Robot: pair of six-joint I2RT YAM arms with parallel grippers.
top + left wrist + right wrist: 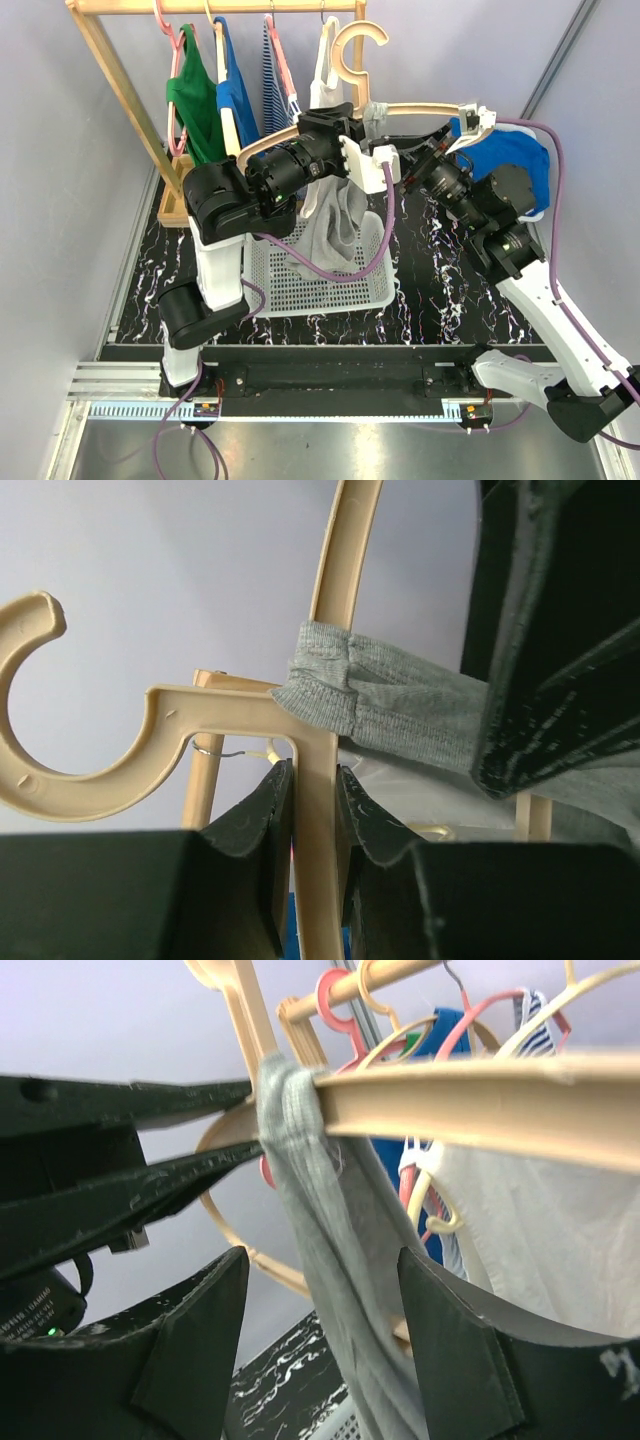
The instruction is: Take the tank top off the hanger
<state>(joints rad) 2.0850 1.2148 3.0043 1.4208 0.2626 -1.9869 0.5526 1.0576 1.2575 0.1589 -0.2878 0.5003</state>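
The grey tank top (335, 225) hangs from a beige wooden hanger (420, 108) held up over the basket. My left gripper (350, 135) is shut on the hanger (318, 780) just below its hook, both pads pressed against the stem. One grey strap (400, 705) is bunched round the hanger's arm beside that grip. In the right wrist view the strap (320, 1220) drops from the hanger arm (470, 1095) between the fingers of my right gripper (322, 1270). That gripper (415, 170) is open, with a gap on each side of the cloth.
A white mesh basket (300, 290) sits on the black marbled table under the tank top. A wooden rack (110, 70) at the back left carries green, blue, striped and white garments on hangers. A blue garment (515, 165) lies behind the right arm.
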